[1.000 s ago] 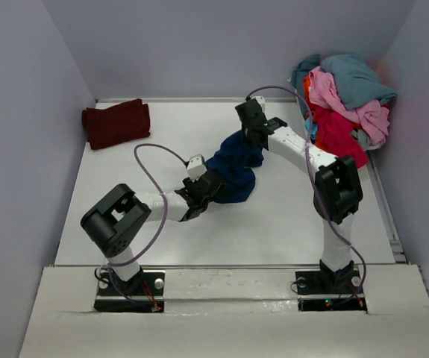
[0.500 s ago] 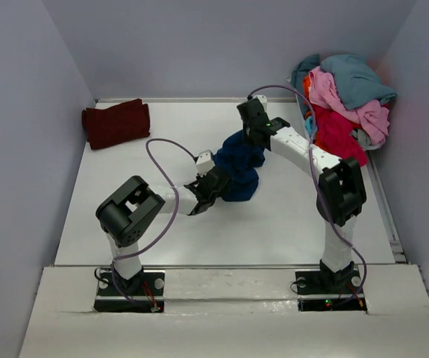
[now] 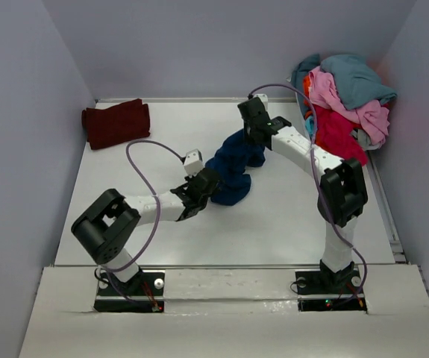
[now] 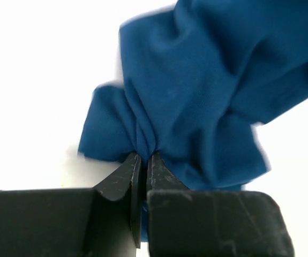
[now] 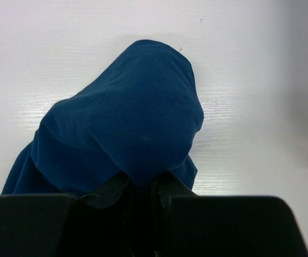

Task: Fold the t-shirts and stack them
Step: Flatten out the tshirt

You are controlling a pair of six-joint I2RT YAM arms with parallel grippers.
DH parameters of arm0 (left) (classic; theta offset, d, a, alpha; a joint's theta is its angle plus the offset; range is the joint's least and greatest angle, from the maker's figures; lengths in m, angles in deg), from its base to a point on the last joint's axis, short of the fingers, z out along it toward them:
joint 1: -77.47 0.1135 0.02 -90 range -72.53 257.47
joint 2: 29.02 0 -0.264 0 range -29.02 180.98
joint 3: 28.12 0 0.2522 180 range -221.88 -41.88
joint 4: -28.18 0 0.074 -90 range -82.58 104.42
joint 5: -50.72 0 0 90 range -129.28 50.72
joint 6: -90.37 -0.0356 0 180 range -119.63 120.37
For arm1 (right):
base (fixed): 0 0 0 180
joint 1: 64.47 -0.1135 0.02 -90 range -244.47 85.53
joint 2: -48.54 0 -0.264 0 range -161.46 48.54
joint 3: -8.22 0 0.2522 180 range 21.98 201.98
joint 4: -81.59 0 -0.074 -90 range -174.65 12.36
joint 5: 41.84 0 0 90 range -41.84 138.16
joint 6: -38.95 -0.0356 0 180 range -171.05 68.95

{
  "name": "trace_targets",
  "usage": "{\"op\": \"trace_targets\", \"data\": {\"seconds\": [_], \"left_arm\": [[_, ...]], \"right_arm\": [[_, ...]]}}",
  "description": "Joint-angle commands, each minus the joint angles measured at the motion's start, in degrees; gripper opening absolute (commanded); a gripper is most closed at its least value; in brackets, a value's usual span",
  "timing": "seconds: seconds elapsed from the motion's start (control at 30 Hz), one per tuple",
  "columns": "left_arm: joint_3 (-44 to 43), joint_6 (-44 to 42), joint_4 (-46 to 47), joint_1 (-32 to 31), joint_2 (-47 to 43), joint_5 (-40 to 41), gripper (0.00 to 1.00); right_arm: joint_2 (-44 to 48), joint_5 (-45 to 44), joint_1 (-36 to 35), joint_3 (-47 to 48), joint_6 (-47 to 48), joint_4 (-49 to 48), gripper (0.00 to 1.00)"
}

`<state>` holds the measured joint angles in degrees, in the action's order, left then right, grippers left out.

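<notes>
Navy t-shirt bunched on surface, outline lost in folds: left fingers clamped on near edge, right fingers pinched on raised far end, tips buried. Folded maroon t-shirt well left of left fingers; mixed t-shirt heap right of right fingers.

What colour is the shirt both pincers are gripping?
The shirt is navy blue, no print showing; clearest in the left wrist view.

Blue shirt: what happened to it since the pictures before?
The left end effector nudged in, then snapped shut on the blue shirt's near edge. The right end effector kept its grip on the far end. The maroon shirt and the pile did not move.
</notes>
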<state>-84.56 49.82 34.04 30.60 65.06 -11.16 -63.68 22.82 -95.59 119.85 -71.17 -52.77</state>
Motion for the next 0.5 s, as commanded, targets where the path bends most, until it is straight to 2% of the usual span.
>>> {"op": "trace_targets", "data": {"seconds": [0.0, 0.13, 0.3, 0.47], "left_arm": [[-0.83, -1.72, -1.86, -0.33, -9.61, 10.01, 0.06], [-2.23, -3.39, -5.19, 0.46, -16.89, 13.18, 0.06], [-7.15, -4.80, -10.91, 3.54, -21.82, 15.03, 0.06], [-8.65, -5.51, -14.34, 4.07, -27.28, 17.93, 0.06]], "right_arm": [[7.27, -3.39, 0.70, 2.77, 0.96, -0.24, 0.07], [12.46, -5.33, 0.70, 1.72, 1.57, 0.81, 0.07], [20.09, -6.56, 1.23, 0.05, 1.05, 2.57, 0.07], [26.96, -7.26, 1.23, -6.18, 0.08, 2.93, 0.07]]}}
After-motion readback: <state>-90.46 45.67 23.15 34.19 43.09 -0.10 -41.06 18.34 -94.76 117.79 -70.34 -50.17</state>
